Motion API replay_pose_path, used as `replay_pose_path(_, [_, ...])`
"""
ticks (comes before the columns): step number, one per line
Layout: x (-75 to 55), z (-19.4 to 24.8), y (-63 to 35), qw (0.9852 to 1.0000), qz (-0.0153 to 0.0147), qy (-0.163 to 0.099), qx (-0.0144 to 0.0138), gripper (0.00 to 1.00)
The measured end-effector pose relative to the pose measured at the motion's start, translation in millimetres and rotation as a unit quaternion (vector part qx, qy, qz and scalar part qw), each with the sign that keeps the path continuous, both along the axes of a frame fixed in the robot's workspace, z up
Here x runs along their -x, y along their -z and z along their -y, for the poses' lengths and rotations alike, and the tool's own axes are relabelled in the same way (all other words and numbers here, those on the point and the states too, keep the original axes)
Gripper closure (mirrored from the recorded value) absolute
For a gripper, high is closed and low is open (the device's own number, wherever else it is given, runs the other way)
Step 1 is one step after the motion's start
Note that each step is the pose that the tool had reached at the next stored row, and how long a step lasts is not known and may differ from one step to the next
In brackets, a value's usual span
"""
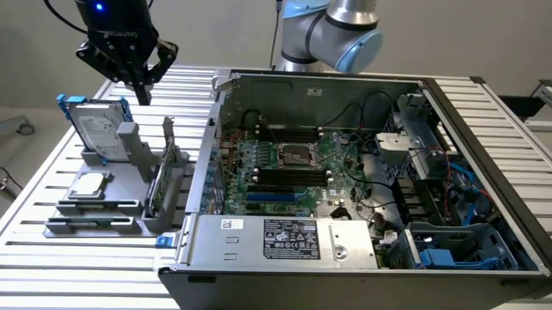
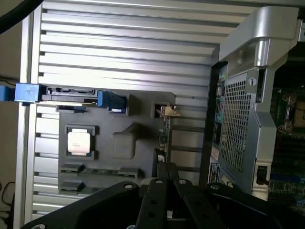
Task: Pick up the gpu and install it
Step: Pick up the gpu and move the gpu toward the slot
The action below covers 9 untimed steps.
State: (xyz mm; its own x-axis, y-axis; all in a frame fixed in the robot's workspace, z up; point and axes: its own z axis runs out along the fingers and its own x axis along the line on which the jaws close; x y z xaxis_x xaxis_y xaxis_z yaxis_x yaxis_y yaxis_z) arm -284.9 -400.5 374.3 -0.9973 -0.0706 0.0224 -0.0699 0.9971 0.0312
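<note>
Gpu (image 1: 162,184) is standing on its long edge in a narrow slot of the grey holder (image 1: 95,225), on the side of the holder that is facing the open computer case (image 1: 345,248). Its silver end bracket (image 1: 168,132) is rising at the end of the holder where the hard drive (image 1: 97,132) is also standing upright in its blue frame. From the wrist camera the gpu (image 2: 165,138) is showing as a thin edge-on strip along the holder (image 2: 125,143), with the bracket (image 2: 169,111) capping one end. The small square chip (image 1: 89,184) is lying flat in a recess near the middle of the holder, apart from the gpu. The end effector (image 1: 142,95) is hanging above the hard-drive end of the holder with its fingers pressed together, gripping nothing and touching nothing in the holder. In the wrist view the end effector (image 2: 166,167) is pointing down in line with the card's thin top edge. The holder is resting on the slatted metal worktop (image 1: 52,258), just beside the case.
</note>
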Motion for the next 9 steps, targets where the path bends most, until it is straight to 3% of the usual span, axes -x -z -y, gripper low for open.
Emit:
replay_pose_path(4, [0.0, 0.0, 0.0, 1.0, 0.0, 0.0, 0.0013, 0.88])
replay_pose_path(7, [0.0, 0.0, 0.0, 1.0, 0.0, 0.0, 0.002, 0.7])
replay_pose_path(9, [0.0, 0.0, 0.0, 1.0, 0.0, 0.0, 0.002, 0.7])
